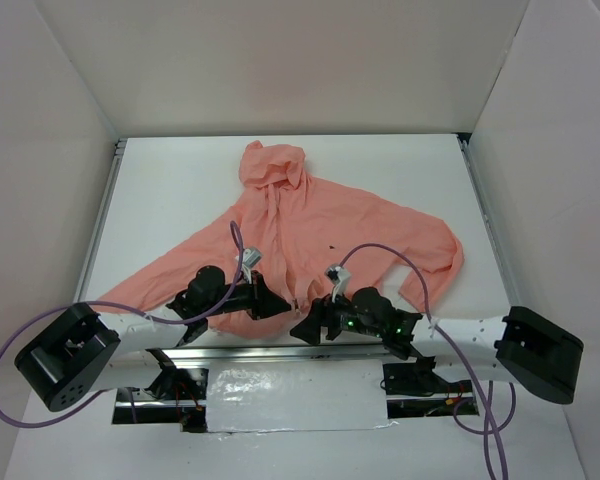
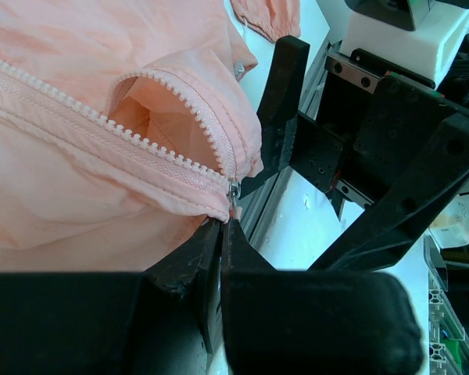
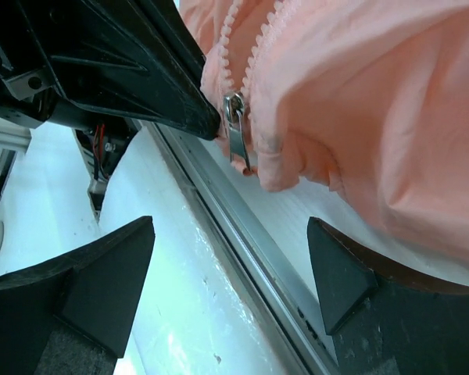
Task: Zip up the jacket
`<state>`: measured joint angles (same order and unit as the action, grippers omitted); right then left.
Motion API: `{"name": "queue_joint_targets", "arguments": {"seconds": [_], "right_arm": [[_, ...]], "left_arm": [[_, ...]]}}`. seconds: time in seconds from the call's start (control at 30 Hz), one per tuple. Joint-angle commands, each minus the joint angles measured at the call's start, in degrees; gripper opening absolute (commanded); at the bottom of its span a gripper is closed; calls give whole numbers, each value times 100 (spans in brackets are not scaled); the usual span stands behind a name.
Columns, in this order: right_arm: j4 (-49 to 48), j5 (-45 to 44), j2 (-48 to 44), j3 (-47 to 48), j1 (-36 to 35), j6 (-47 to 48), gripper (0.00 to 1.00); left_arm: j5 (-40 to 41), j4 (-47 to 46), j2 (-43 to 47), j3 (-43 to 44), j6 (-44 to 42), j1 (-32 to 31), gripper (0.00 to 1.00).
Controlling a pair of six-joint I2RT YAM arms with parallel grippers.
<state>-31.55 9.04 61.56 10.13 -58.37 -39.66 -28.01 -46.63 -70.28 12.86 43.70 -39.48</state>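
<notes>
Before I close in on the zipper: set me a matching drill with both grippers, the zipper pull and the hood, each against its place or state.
1. left gripper
2. right gripper
3. zipper pull
4. hood

A. jaws open, nothing between them
B. at the far side of the table, away from the arms
C. jaws shut on the bottom hem of the jacket
D. silver, dangling below the hem

Pairs: 1-C, 2-A, 3-D, 4-B
</notes>
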Motion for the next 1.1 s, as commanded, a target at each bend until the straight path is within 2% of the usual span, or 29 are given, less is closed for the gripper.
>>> {"name": "queue_joint_targets", "arguments": {"seconds": [0.0,0.43,0.9,1.07], "right_arm": [[-905,54,224,147,-43,187,86],[-1257,-209,839,411,-43,336,84],[-1987,239,1077,217,-61,169,79],[-1846,265,998,270,-61,196,70]], "left_arm": [[-135,-215,-21,173,-134,-42,0],[-196,-364,-153,181,-90,-59,0],[-108,-294,-65,173,-116,-59,0],[-108,-303,-100,173,-99,-59,0]]}}
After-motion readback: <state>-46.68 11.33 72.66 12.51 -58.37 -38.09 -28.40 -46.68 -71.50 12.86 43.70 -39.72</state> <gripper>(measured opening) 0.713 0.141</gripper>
